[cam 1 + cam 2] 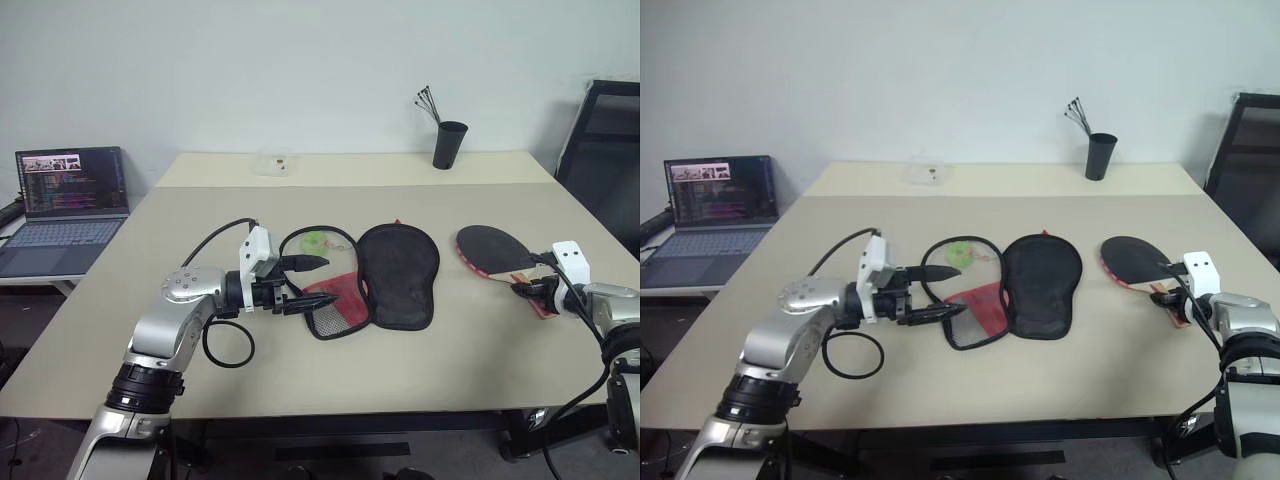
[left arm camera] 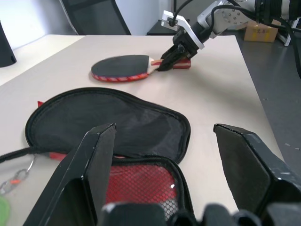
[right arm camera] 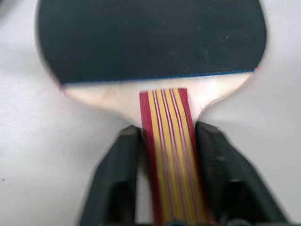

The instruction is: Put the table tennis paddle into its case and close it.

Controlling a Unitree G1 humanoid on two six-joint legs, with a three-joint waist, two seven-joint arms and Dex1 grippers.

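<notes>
Matt rubber paddle (image 3: 150, 40), striped wooden handle; fabric-and-mesh case (image 1: 385, 275)

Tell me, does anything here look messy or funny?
Not really. The case lies unzipped and flopped open on the table, waiting for the paddle. The right pincer has closed on the paddle's handle. Nothing looks spilled or broken.

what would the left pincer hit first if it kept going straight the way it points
Probably the right arm: the open left pincer points almost level across the table toward it, above the flat case.
</notes>
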